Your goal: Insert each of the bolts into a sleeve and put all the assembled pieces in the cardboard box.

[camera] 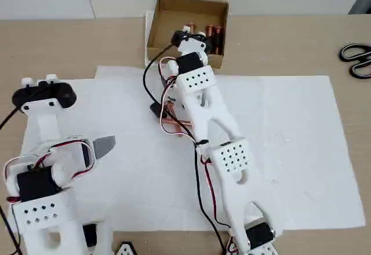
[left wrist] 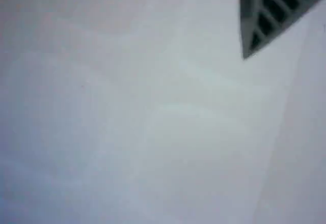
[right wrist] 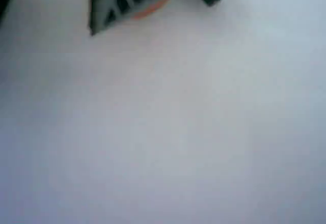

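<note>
Over the white paper in front of the cardboard box (camera: 191, 0), right gripper (camera: 188, 35), grip unclear; up close, an orange piece (right wrist: 151, 11) against it.

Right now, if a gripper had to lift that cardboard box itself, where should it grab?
Probably the top edge of the side wall opposite the copper-coloured pieces, coming straight down from above. The cardboard box stands open-topped, so that thin upright wall can slip between two fingers, and the floor beside it is bare.
</note>
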Robot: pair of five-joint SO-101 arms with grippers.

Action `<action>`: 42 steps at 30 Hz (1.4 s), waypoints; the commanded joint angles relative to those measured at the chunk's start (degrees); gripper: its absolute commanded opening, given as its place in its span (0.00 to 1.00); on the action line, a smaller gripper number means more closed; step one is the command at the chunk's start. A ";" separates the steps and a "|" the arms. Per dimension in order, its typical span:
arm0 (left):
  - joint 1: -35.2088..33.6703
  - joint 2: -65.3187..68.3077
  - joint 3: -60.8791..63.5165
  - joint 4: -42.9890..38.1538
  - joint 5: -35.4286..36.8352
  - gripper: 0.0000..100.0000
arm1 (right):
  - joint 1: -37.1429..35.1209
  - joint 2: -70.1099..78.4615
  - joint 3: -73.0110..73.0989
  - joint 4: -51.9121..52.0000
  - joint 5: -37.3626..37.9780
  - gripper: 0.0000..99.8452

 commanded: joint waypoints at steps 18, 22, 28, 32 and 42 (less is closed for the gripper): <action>-0.09 -0.79 -0.31 -1.41 -0.18 0.36 | 4.79 -0.92 -0.09 -1.19 2.81 0.15; -0.09 -0.79 -0.31 -1.41 -0.18 0.36 | 4.53 -0.92 -0.09 -3.03 8.79 0.08; -0.09 -0.79 -0.31 -1.41 -0.18 0.36 | 4.44 -0.84 0.09 -2.59 10.11 0.09; -0.09 -0.79 -0.31 -1.41 -0.18 0.36 | 4.44 -0.84 0.18 -2.51 10.11 0.08; -0.09 -0.79 -0.31 -1.41 -0.18 0.36 | 4.97 -2.95 -4.57 -0.04 10.29 0.06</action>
